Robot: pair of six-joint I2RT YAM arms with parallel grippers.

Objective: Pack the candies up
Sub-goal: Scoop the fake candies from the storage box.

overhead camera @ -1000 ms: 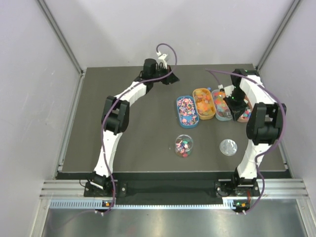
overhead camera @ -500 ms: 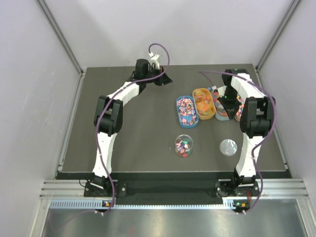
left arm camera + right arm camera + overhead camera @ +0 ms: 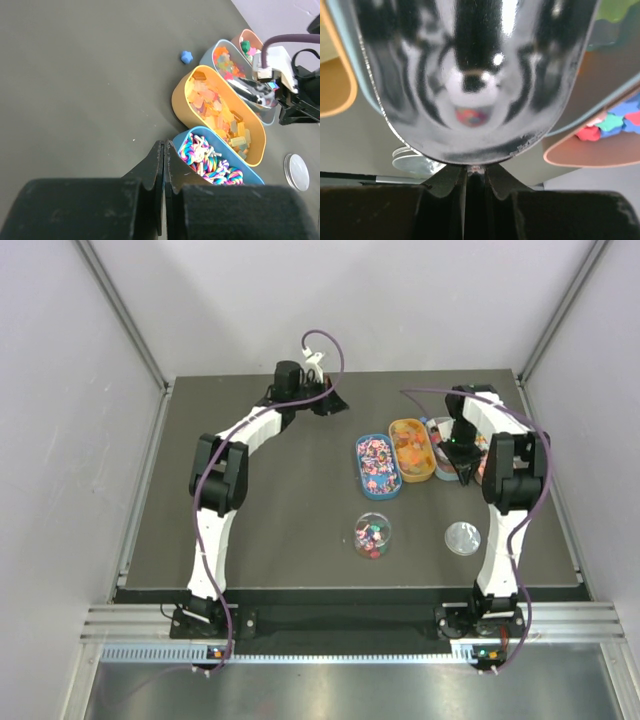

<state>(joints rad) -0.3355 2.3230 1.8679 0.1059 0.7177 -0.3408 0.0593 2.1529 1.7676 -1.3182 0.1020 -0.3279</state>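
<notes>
Left gripper [image 3: 164, 152]: fingers pressed together, far side of table [image 3: 75, 75]
Right gripper [image 3: 475, 176]: grasping scoop [image 3: 470, 75] by its handle, over the light-blue tray
Candies [image 3: 220, 107]: in four oval trays [image 3: 178, 100] set in a row; more in jar [image 3: 373, 534]; blue piece [image 3: 186, 57] loose beside trays
Lid [image 3: 462, 537]: flat, right of jar, apart

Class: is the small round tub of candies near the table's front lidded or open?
Open. Candies show uncovered in the round tub, and a clear round lid lies flat on the table, apart, to its right.
</notes>
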